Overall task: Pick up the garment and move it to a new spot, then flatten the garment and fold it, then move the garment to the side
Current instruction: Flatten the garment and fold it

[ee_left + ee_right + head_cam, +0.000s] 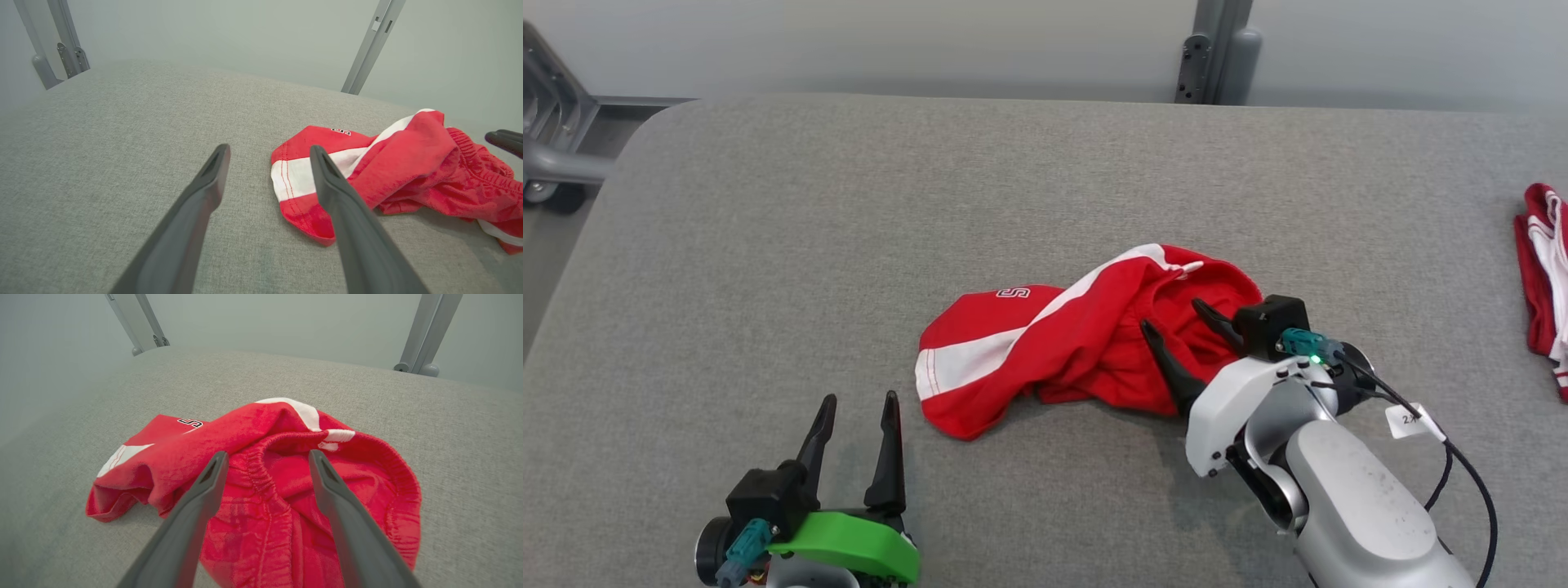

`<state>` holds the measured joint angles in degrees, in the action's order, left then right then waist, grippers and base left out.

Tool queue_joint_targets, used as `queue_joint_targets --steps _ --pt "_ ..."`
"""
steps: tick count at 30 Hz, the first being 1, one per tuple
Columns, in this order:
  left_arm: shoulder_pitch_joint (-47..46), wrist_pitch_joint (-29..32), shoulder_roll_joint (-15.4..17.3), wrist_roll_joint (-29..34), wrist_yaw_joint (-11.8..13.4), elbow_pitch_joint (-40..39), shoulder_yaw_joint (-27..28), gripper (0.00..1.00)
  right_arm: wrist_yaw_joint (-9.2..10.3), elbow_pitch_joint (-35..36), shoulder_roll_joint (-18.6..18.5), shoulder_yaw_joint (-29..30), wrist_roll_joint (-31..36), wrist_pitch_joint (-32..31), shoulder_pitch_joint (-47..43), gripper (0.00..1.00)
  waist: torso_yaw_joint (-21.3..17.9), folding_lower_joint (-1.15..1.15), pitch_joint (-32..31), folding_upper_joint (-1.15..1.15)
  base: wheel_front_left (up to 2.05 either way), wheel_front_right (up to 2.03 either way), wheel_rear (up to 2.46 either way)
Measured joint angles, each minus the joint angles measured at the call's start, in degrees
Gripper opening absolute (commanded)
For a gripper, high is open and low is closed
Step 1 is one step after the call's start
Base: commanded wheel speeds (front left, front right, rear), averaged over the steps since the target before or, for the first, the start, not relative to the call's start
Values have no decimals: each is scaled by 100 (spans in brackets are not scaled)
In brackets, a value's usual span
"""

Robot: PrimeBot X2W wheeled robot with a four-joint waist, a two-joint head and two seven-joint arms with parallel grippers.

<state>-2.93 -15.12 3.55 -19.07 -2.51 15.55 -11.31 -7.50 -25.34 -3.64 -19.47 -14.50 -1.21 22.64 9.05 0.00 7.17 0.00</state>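
Spread right gripper (1170, 314) overlaps crumpled red garment (1078, 347).

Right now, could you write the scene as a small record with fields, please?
garment: red, white stripe, crumpled, not folded, mid-table
left tool: open, empty, beside garment, apart from it
right tool: open, over garment's waistband end; contact unclear
table: grey fabric surface
second garment: red and white, at table's right edge
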Motion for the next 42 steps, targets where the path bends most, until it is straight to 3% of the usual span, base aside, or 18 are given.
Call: queue_joint_targets --steps 6,8,9,11,12,14,21,26,33,42 --pt "5 0 -44 7 -15 -37 11 100 1 -581 -157 -108 -15 -218 344 98 293 0 59 0 0 0 0" --pt "7 0 -53 23 -26 -42 13 100 0 -739 -168 -196 -59 -269 450 60 363 0 83 0 0 0 0" --pt "7 0 -54 24 -27 -43 15 100 0 -808 -174 -245 -68 -293 507 48 387 0 96 0 0 0 0" --pt "8 0 -56 31 -34 -46 26 100 0 -946 -177 -333 -154 -316 629 39 412 0 125 0 0 0 0" --pt "8 0 -57 34 -34 -44 31 100 0 -1014 -185 -378 -182 -310 686 30 417 0 136 0 0 0 0" --pt "8 0 -57 38 -34 -43 27 100 0 -1145 -234 -493 -186 -229 818 0 403 0 139 0 0 0 0" --pt "9 0 -64 53 -33 -52 25 100 0 -1284 -426 -835 -222 289 1156 0 206 0 92 0 0 0 0" --pt "48 0 -66 88 -33 -74 44 100 0 -838 -679 -1057 -232 602 1034 0 -21 0 31 0 0 0 0" --pt "106 0 -69 167 -33 -114 137 100 0 179 -1091 -1223 -148 831 -12 0 -412 0 -30 0 0 0 0" --pt "124 0 -69 274 -60 -177 290 100 0 1068 -1296 -472 214 700 -1420 0 -861 0 -6 0 0 0 0"
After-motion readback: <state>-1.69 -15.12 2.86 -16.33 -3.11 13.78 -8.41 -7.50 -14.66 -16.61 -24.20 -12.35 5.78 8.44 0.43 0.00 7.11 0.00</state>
